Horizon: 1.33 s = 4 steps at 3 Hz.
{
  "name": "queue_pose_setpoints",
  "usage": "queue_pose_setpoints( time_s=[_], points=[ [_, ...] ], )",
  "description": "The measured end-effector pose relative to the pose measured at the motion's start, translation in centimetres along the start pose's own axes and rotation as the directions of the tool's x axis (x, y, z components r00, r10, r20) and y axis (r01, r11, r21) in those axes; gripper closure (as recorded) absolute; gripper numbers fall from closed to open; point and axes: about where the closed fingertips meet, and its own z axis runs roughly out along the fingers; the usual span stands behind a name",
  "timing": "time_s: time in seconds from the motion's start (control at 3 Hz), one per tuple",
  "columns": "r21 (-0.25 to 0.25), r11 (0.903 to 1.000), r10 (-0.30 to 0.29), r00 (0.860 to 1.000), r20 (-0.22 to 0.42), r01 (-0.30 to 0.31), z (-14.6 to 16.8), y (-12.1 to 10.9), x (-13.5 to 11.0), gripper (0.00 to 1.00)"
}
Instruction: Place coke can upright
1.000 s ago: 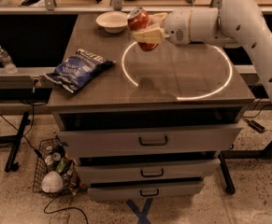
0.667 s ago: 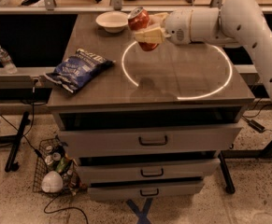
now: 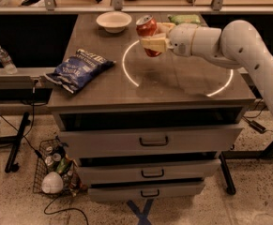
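Little has shifted over the last second: we find the gripper (image 3: 154,40) slightly lower and farther right, just right of upper centre of the frame, and the coke can (image 3: 147,28) keeps the same tilt. Its pale fingers (image 3: 155,43) are clamped on the can's middle, holding it in the air above the back of the table (image 3: 173,86), the silver top leaning toward the upper left. We see red metal above and below the fingers; the lettering is hidden behind them.

A shallow, round, cream bowl (image 3: 114,20) sits left of the can, showing us its smooth inside. At lower left a wire basket (image 3: 41,172) on the floor holds a jumble of small cans or bottles that we cannot sort out, with a white rounded lump (image 3: 52,183) at its front.

A crinkled blue chip bag (image 3: 79,69) overhangs the table's left edge. A green bag (image 3: 185,18) shows only partly behind the gripper. The white arm (image 3: 241,43) runs off the right edge.
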Motion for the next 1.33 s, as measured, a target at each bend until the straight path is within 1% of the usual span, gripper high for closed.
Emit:
queue_pose_setpoints(
  time_s=[0.33,0.67,1.0,1.33],
  points=[
    [0.028,0.9994,0.019,1.000,0.022,-0.020,-0.7,-0.2,1.8,1.00],
    [0.032,0.9989,0.034,0.999,0.040,-0.035,-1.1,-0.4,3.1,0.84],
    [0.040,0.9978,0.051,0.998,0.041,-0.053,-1.7,-0.2,4.5,0.53],
    [0.046,0.9972,0.057,0.998,0.038,-0.059,-2.0,-0.2,5.0,0.30]
  ],
)
